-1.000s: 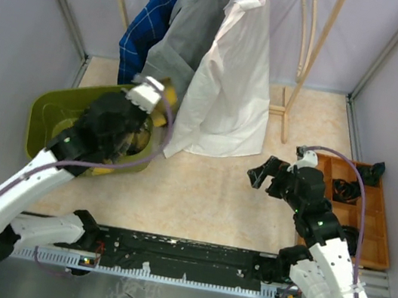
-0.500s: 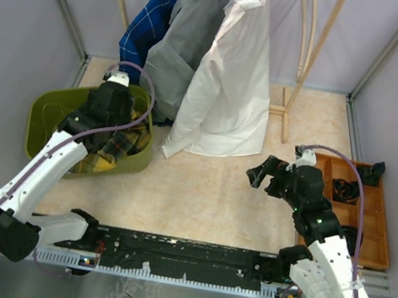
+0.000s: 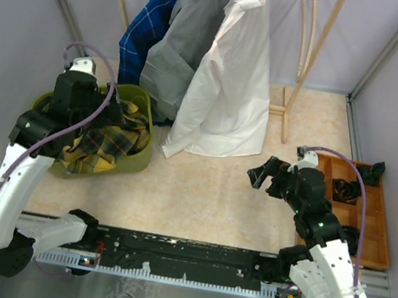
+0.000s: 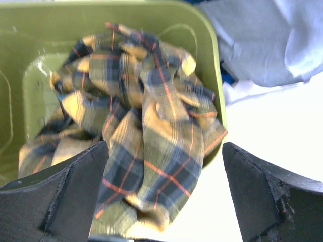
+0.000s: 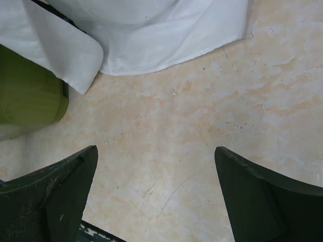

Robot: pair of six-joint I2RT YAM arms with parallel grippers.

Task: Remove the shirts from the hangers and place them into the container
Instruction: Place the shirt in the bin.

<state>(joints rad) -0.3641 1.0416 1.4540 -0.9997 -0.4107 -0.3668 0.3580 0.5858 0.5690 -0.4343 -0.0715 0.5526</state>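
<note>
At the counter's (image 3: 200,187) left, one plaid shirt (image 3: 113,138) lies crumpled in the single container (image 4: 75,20). The left pincer (image 4: 164,166) is above it, spread wide and empty. Three shirts hang behind: blue (image 3: 147,25), grey (image 3: 183,39), white (image 3: 230,78). The right pincer (image 5: 154,151) gapes empty over the counter.

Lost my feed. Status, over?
Left gripper open, right gripper open, both empty. Plaid shirt in container. White shirt, grey shirt, blue shirt hanging. Nothing blocking.
</note>
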